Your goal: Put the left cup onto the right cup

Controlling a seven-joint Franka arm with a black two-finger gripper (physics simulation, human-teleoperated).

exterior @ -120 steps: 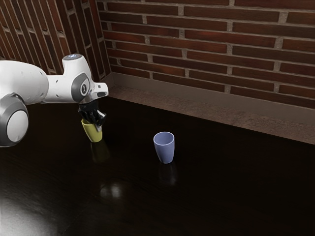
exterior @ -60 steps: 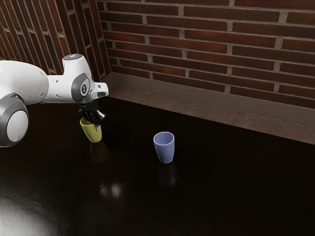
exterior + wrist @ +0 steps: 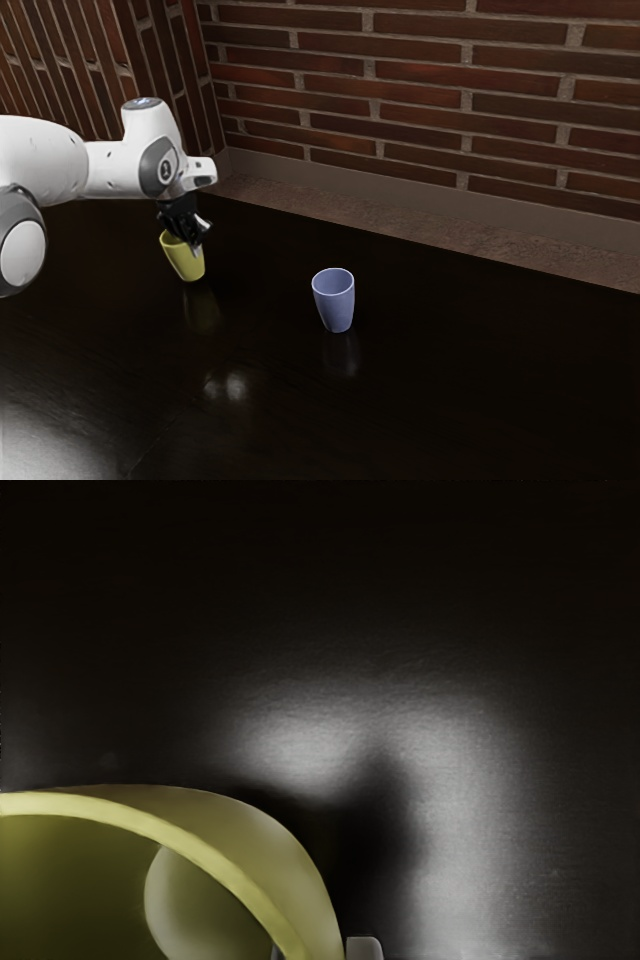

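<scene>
**Gripper [image 3: 188, 236] pinching the yellow cup [image 3: 184, 262], carry comes next**

So the gripper is nearly closed, clamped on the yellow cup's rim wall. It looks like one finger is inside and one outside. In the wrist view the cup's rim [image 3: 215, 855] curves right under the hand, with the dark table [image 3: 420, 630] beyond it. In the exterior view the cup hangs tilted. I'd say it's just clear of the table [image 3: 430, 400], since there's a gap down to its reflection. It's toward the exterior view's left, well apart from the blue cup [image 3: 333, 298], which stands upright, open side up, near the middle.

My read: the grab is done and this is the lift/carry step. The next move needs more height so the base clears the blue rim. Then it's travel toward the exterior view's right, line up over the opening, and lower.

The cup itself is a plain pale yellow tumbler with no handle, a thin wall, and a taper toward the base. A one-sided rim pinch could let it swing, so I'd go slow.
</scene>
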